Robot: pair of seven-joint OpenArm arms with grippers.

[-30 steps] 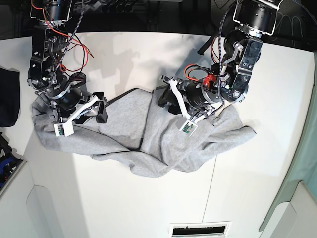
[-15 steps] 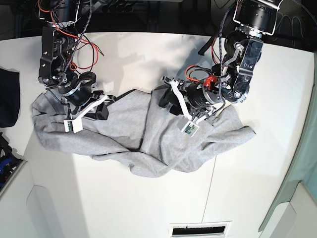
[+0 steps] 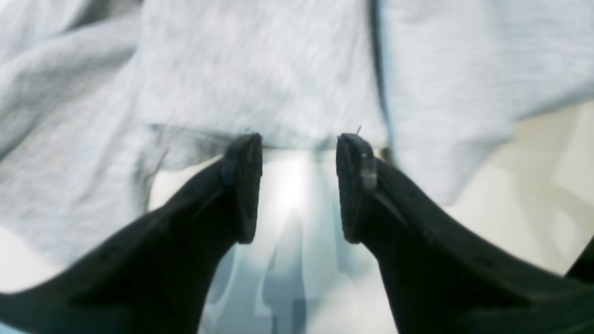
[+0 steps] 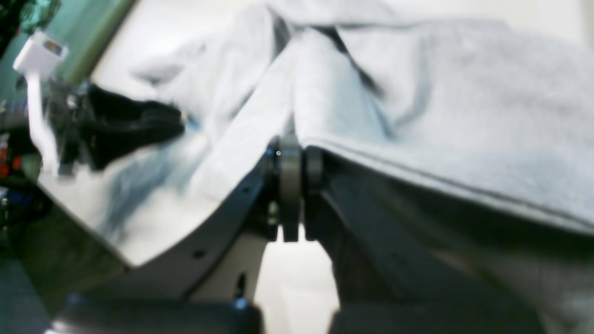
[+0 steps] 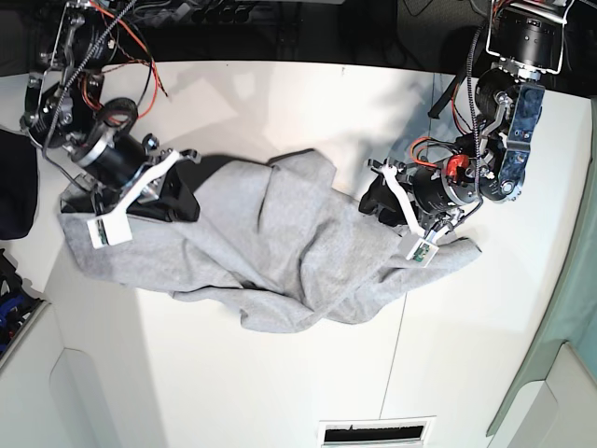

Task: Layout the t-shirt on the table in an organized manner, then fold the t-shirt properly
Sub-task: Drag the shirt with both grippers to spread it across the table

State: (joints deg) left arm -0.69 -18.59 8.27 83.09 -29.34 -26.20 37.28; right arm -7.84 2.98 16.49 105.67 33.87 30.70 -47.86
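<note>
We hold the crumpled grey t-shirt (image 5: 280, 252) pinched in our right gripper (image 4: 291, 153); left gripper (image 3: 297, 144) gapes empty; spreading and folding remain.

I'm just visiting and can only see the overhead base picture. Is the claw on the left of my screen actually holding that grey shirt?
Observer: Yes. Its wrist camera shows the right gripper shut on a hemmed edge of the t-shirt.
Operator: And the other claw?
Observer: The left gripper is open, with its fingertips at the shirt's edge and no cloth between them.
Operator: What's underneath it?
Observer: The bare white table shows through the gap.
</note>
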